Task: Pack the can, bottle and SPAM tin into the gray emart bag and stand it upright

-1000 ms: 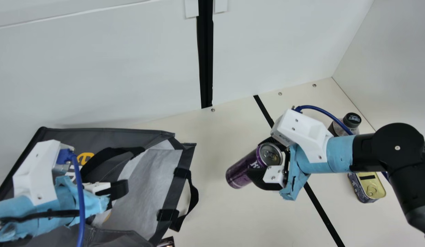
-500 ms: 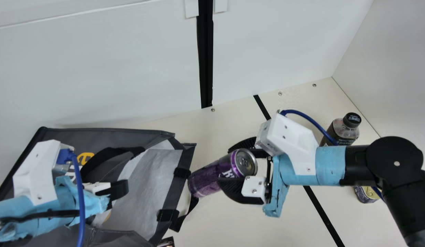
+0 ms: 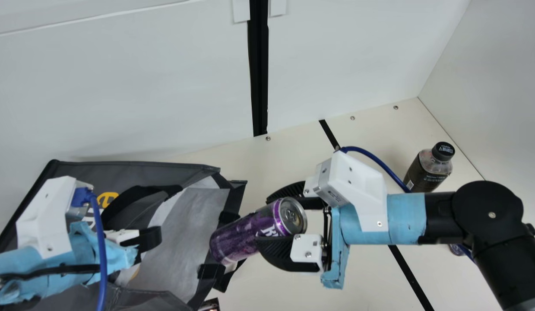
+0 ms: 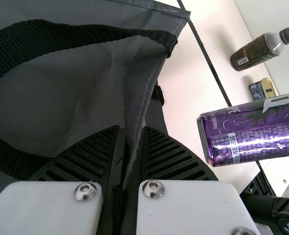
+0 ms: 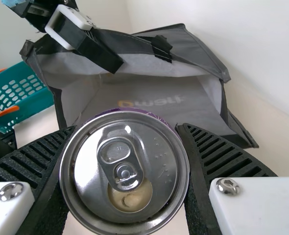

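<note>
The purple can (image 3: 250, 232), clamped in our right end effector (image 3: 264, 221), points base-first toward eight o'clock, at the mouth of the gray emart bag (image 3: 181, 242). We do best to clear the rim, feed it deep, then release, while our left end effector (image 4: 131, 130), pinched on the bag's fabric, steadies it. Compared with one second ago, the can sits farther toward eight o'clock; our left arm is unmoved.

On the bench (image 3: 293, 151), the bag (image 3: 176, 233) is at left, the bottle (image 3: 427, 172) at right; between them, near the bag, is the can (image 3: 245, 235).
</note>
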Tool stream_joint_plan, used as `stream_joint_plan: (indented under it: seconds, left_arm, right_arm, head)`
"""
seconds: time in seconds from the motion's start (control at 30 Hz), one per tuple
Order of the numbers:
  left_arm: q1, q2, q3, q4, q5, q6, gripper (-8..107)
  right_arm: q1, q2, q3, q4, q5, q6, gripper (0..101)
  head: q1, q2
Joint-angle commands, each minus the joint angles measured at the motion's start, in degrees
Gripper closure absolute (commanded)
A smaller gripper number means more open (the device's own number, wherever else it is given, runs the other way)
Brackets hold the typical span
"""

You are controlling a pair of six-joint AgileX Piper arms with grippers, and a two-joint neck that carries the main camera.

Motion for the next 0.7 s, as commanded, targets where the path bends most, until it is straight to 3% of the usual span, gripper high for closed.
stream_joint_plan:
  seconds: [0.0, 0.67]
  left_arm:
    - [0.0, 0.0, 0.0, 0.0, 0.0, 0.0, 107]
    - [0.0, 0.0, 0.0, 0.0, 0.0, 0.0, 107]
  right_arm:
    - [0.21, 0.27, 0.08, 0.4, 0.08, -0.28, 101]
    - [2.97, 7.48, -1.76, 3.56, 0.08, -5.47, 101]
  head:
    - [-1.3, -0.14]
    - [-1.3, -0.14]
